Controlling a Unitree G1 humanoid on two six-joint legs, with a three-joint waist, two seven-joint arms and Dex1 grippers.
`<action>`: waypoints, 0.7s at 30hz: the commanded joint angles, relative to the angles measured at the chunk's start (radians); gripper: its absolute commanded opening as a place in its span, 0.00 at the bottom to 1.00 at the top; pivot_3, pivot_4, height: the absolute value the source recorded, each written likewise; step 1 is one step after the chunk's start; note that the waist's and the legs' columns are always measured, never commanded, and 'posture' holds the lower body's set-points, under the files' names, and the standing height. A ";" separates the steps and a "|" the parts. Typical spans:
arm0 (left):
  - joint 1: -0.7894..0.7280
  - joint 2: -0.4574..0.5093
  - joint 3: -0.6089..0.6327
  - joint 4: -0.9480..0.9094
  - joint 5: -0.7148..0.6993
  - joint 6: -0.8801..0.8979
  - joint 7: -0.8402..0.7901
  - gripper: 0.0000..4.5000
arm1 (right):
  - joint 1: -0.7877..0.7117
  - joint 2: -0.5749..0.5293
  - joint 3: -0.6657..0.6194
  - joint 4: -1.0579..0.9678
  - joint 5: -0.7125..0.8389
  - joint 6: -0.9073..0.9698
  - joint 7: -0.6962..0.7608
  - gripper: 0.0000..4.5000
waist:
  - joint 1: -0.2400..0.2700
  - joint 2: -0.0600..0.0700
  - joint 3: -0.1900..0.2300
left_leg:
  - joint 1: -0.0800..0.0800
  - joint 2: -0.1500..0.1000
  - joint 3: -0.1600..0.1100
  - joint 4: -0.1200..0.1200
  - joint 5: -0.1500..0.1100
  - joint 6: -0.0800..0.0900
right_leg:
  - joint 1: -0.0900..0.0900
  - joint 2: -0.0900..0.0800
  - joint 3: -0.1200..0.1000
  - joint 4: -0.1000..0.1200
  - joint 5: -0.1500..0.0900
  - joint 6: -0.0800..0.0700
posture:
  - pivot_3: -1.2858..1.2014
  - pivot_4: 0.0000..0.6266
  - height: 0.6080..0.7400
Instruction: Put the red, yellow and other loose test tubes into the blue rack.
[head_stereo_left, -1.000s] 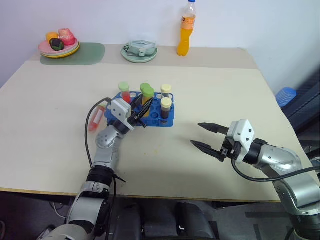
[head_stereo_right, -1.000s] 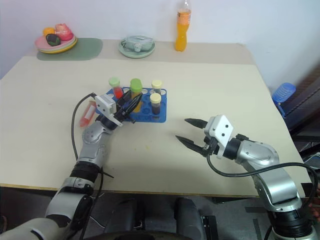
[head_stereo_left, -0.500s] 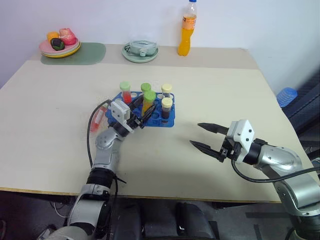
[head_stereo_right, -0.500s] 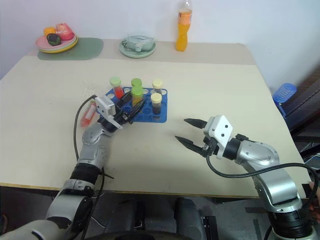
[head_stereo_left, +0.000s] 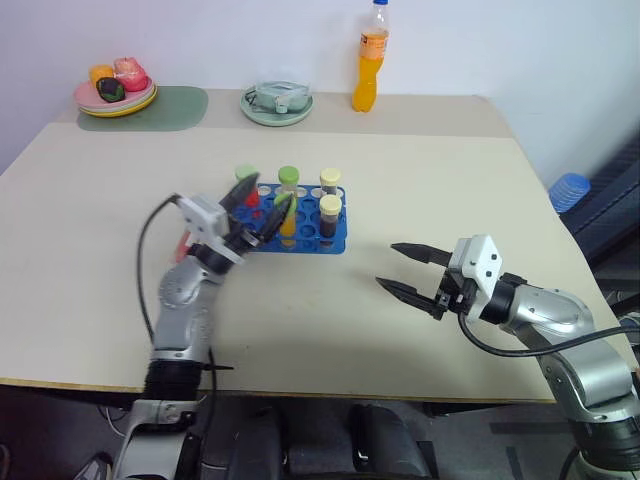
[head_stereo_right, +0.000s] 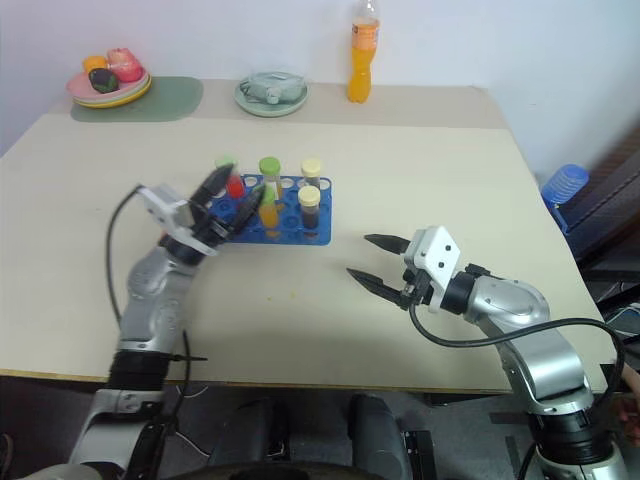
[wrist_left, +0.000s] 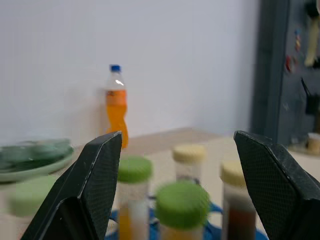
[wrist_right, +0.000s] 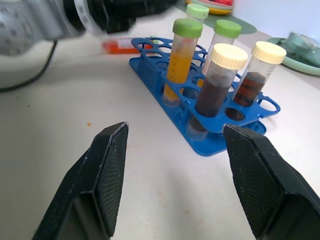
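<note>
Hovering my left pincer (head_stereo_left: 262, 207) spread and empty beside the blue rack (head_stereo_left: 333, 243) at frame centre, I'm seeing five tubes standing in it, a red tube (head_stereo_left: 184, 244) lying left on the tabletop (head_stereo_left: 440, 180); right pincer (head_stereo_left: 408, 274) spread, empty.

The blue rack (wrist_right: 200, 112) looks like smooth, shiny plastic. The test tubes (wrist_right: 216, 80) in it are clear plastic with matt caps. My table (head_stereo_left: 420, 180) is pale, smooth and dull, not shiny. The fingers (wrist_right: 107, 170) of my right hand (head_stereo_left: 412, 281) are black with a rough, dotted grip on them. The drink bottle (head_stereo_left: 369, 60) is clear, glossy plastic. My arms wear shiny grey metal shells.
</note>
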 joint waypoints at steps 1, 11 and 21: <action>-0.020 0.069 0.118 -0.076 -0.115 0.156 0.082 0.81 | -0.019 0.013 0.012 0.007 -0.006 -0.030 0.016 0.69 | -0.001 0.000 0.000 | 0.000 0.000 0.000 0.000 0.000 0.000 | 0.000 0.000 0.000 0.000 0.000 0.000 | 0.52 0.24 1.00; -0.203 0.423 0.176 0.052 0.029 0.797 0.451 0.81 | -0.041 0.062 0.062 0.088 -0.048 -0.100 0.042 0.69 | 0.004 0.000 0.000 | 0.000 0.000 0.001 0.000 0.003 -0.005 | 0.000 0.000 0.000 0.000 0.000 0.000 | 0.52 0.24 1.00; -0.563 0.513 -0.109 0.385 0.084 1.281 0.220 0.81 | -0.032 0.080 0.062 0.093 -0.066 -0.120 0.029 0.69 | -0.001 -0.002 0.001 | 0.000 -0.001 0.002 -0.001 0.004 -0.007 | 0.000 0.001 -0.001 0.000 0.000 0.000 | 0.52 0.24 1.00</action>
